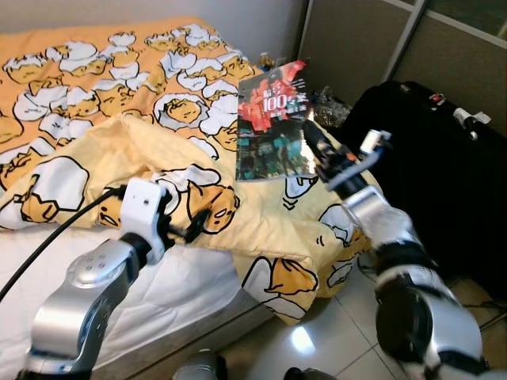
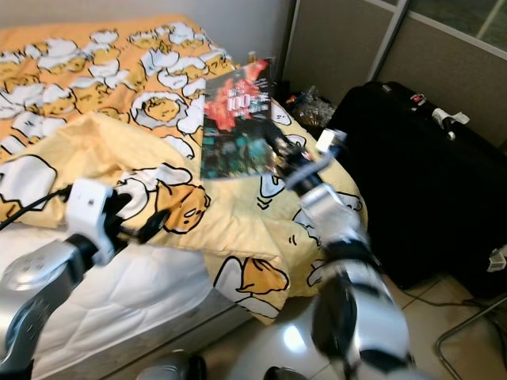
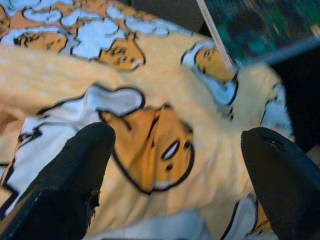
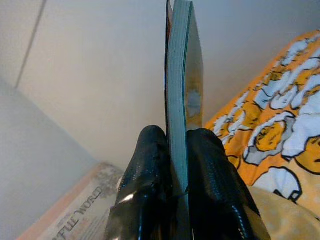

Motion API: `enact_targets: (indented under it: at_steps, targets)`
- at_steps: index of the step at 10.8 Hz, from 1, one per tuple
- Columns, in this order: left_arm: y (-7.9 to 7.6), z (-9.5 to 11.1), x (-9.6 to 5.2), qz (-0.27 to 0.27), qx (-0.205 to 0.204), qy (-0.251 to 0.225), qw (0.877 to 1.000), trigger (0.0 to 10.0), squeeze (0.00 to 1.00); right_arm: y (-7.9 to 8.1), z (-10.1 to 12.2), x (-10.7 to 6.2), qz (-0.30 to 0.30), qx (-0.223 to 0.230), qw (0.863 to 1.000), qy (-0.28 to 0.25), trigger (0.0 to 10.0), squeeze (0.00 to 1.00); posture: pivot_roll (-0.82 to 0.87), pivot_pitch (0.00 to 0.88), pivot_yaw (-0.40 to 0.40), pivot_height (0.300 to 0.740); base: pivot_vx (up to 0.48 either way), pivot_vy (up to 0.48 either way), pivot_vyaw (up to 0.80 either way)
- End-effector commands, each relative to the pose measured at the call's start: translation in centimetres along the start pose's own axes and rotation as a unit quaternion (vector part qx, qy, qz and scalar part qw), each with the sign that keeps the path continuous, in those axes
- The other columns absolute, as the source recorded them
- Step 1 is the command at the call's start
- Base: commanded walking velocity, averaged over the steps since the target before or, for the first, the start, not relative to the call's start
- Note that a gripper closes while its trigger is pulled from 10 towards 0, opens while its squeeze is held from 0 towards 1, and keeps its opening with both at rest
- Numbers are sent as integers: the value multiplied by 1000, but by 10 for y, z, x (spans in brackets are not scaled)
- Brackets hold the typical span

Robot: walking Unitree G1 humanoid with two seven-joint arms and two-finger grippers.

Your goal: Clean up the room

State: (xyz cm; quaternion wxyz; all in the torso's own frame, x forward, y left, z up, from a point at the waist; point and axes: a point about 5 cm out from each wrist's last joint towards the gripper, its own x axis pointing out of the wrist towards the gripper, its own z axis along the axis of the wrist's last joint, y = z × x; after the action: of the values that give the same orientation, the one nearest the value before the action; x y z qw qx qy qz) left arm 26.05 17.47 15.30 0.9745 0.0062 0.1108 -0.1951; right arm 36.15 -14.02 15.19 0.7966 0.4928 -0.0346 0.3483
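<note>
While right claw [image 1: 310, 136] pinches book [image 1: 272, 120] above bed [image 1: 47, 261], you see left claw [image 3: 175, 165] wide, empty; book not stowed, crumpled blanket [image 1: 261, 218] left.

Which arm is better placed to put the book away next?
Right: the right claw already pinches the book upright above the blanket. The left claw hovers open over the blanket.

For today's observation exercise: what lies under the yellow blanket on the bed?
Under the yellow blanket, a white mattress shows at the near edge. An orange patterned sheet lies beyond it. Whatever lies beneath the bunched middle is covered.
</note>
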Motion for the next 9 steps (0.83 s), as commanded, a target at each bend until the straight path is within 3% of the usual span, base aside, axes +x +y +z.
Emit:
enact_targets:
  at_steps: [1,3,4,5,6,7,8,9]
  targets:
    - [1,4,1,-4,-13,-9,1000,10000,0,11,13,3,41,-8,999,-15,0,0,81,0,-10,740,0,0,0]
    - [0,24,19,-35,-106,-53,992,10000,0,29,14,-22,85,-5,996,3,0,0,48,0,17,740,0,0,0]
    - [-5,31,30,-76,-161,-68,982,10000,1000,38,10,-32,100,0,995,20,0,0,33,0,29,740,0,0,0]
    - [-12,35,35,-114,-194,-78,971,10000,1000,43,7,-38,101,4,995,26,0,0,30,0,32,740,0,0,0]
    - [-25,41,44,-171,-283,-88,940,10000,1000,53,1,-48,107,13,993,45,0,0,17,0,43,740,0,0,0]
    - [-28,38,46,-192,-310,-78,928,10000,224,60,-2,-51,113,19,992,51,0,0,7,0,49,740,0,0,0]
    - [-29,37,47,-204,-322,-75,921,10000,0,63,-3,-54,114,21,992,54,0,0,-1,0,51,740,0,0,0]
    - [-32,38,45,-246,-368,-84,893,10000,0,67,-3,-58,118,33,991,55,0,0,-3,0,46,740,0,0,0]
